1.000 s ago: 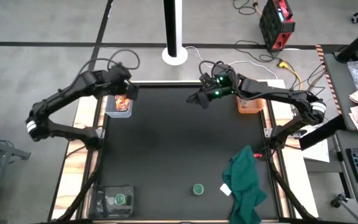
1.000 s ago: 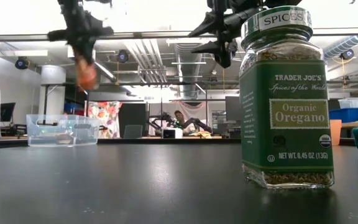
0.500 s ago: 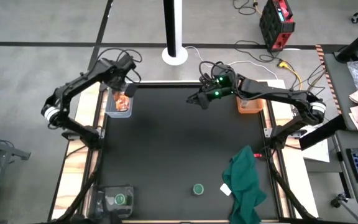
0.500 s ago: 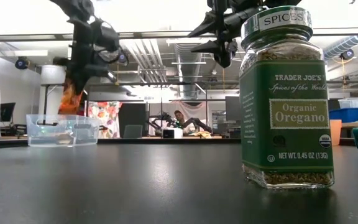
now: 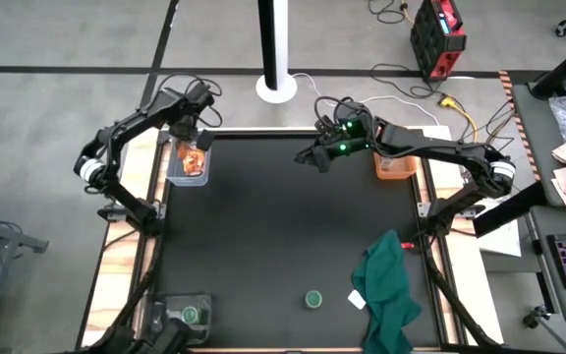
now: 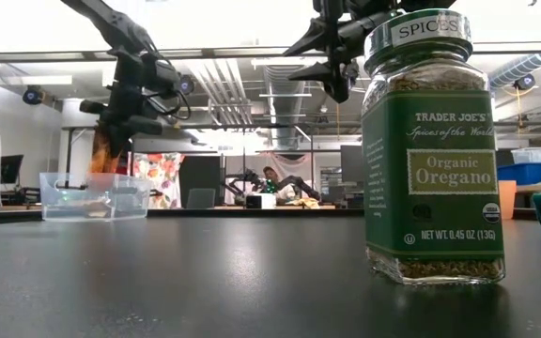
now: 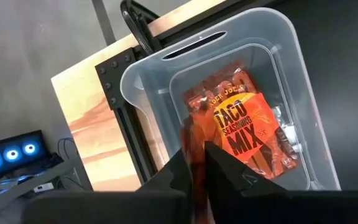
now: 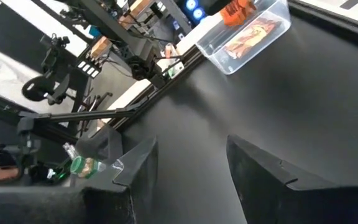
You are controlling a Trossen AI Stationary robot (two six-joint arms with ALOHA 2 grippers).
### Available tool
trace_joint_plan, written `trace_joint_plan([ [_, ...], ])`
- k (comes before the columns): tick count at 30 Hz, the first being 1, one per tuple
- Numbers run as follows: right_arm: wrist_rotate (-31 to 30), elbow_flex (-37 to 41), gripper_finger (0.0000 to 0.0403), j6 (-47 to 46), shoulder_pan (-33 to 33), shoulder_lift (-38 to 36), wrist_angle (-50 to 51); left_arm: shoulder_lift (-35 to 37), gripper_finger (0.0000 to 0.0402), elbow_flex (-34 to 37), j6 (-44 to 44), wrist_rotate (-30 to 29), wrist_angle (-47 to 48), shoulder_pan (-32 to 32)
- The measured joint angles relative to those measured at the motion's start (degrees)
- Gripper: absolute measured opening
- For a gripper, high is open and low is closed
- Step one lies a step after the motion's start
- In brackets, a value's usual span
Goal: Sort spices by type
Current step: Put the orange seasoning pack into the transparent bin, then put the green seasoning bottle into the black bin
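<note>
Left wrist view, crinkly orange packet (image 7: 241,134), "TACO SEASONING MIX"

Orange-red foil packet (image 7: 241,127), green-labelled oregano jar (image 6: 432,150), dark green cloth (image 5: 389,283), black table (image 5: 283,236)

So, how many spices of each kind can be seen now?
Foil packets: 2 (lying packet in the far clear bin, held packet in the left gripper jaws)
Green-lidded jars: 2 (loose jar, binned jar in the near clear bin)
White-capped clear jars: 0 in view
Total: 4
</note>
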State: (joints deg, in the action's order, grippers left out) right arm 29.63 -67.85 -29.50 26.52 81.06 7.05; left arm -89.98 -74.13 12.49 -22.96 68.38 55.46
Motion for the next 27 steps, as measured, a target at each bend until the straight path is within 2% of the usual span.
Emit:
trace_joint_plan([
  [15, -1.34, 0.02, 0.0184, -0.01, 0.0, 0.02, 0.0, 3.35, 0.012, 0.0, -0.04, -0.42, -0.39, -0.02],
  [22, -1.34, 0.08, 0.0178, -0.48, -0.02, 0.02, 0.4, 8.36, 0.013, -1.58, -0.5, 0.47, -0.38, -1.95],
  [27, -1.26, 0.09, 0.0183, -0.06, -0.02, 0.05, 4.11, 14.55, 0.0128, -3.62, 1.03, 7.1, -2.72, -6.42],
])
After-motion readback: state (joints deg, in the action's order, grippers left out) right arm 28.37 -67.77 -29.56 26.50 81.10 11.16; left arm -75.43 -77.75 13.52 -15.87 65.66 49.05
